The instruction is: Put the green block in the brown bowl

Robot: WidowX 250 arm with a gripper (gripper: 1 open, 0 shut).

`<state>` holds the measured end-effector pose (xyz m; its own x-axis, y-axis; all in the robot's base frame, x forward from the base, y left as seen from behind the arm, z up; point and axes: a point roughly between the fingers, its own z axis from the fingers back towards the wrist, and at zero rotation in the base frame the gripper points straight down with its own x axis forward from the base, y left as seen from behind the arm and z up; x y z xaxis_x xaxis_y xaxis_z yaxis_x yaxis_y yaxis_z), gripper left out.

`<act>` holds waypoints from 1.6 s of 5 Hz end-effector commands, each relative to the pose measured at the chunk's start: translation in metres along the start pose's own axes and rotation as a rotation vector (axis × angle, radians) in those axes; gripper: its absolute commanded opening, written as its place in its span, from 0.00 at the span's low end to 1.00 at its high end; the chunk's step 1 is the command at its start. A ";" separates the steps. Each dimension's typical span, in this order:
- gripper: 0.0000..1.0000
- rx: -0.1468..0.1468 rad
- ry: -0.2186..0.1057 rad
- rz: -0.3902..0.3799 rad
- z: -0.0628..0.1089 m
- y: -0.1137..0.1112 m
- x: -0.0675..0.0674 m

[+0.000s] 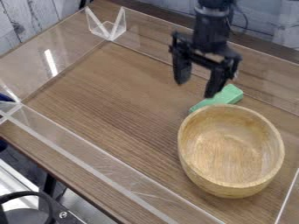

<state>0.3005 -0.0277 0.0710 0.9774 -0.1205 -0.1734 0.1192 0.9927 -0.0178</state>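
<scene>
Now my pincer [201,80], jaws apart, hangs above the green block [219,99] beside the brown bowl [230,150].

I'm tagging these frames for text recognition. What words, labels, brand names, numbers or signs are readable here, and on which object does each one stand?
None: no readable text anywhere.
Small flat mint-green block: plain.
Round light tan wooden bowl: only wood grain.
Black robot gripper: no legible marking.
Wood-grain table and clear plastic walls: unmarked.
</scene>
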 end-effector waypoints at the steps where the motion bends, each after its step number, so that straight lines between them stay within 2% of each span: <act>1: 1.00 0.009 -0.070 -0.031 0.009 -0.005 0.017; 4: 1.00 0.018 -0.052 -0.058 -0.009 -0.004 0.051; 6: 1.00 0.017 -0.038 -0.063 -0.019 0.000 0.064; 8: 1.00 0.015 -0.037 -0.072 -0.025 0.002 0.074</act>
<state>0.3599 -0.0365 0.0212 0.9666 -0.1819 -0.1806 0.1817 0.9832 -0.0182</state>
